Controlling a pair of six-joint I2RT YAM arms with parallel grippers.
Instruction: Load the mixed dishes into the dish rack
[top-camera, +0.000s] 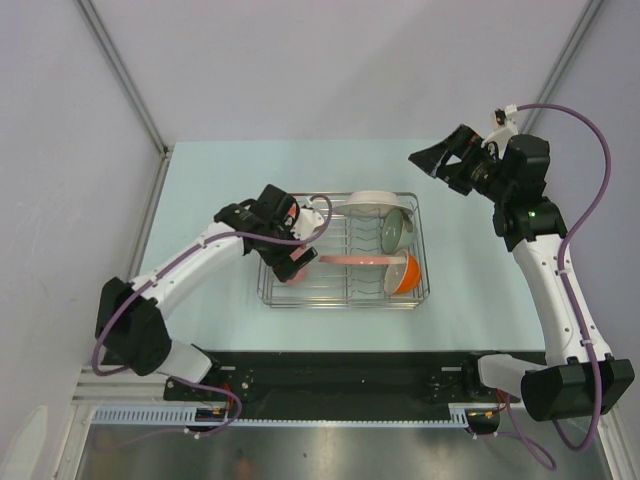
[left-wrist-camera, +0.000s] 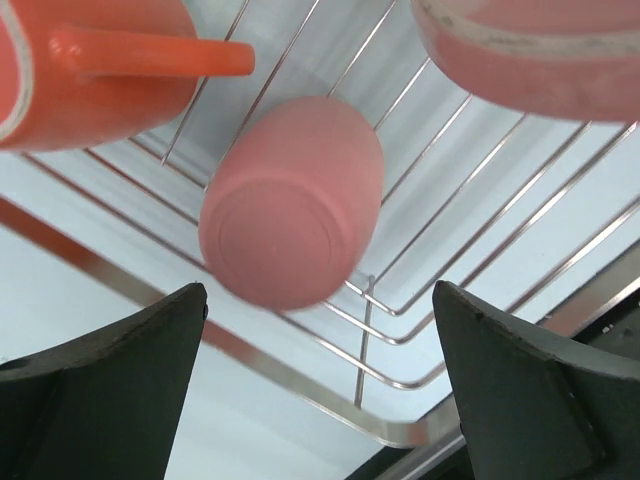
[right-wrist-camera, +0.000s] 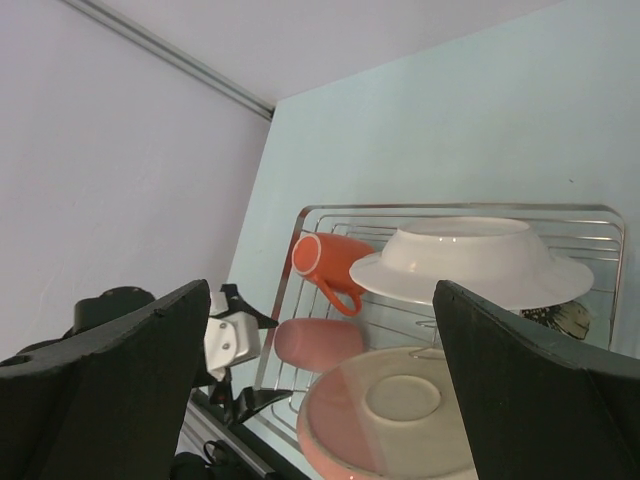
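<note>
left gripper (left-wrist-camera: 318, 300) angled down, jaws apart, salmon-pink handleless cup (left-wrist-camera: 290, 200) just beneath in silver wire dish rack (top-camera: 345, 303) | right gripper (top-camera: 441, 160) raised, jaws apart, rack below-left

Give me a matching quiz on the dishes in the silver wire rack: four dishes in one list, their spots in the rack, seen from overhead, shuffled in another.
Dishes:
1. white plate
2. salmon-pink handleless cup
3. orange bowl with white inside
4. grey-green bowl

Places in the silver wire dish rack:
A. near right corner
B. left end, lying on its side
C. along the far edge
D. right end, between two other dishes

Pairs: 1-C, 2-B, 3-A, 4-D
</note>
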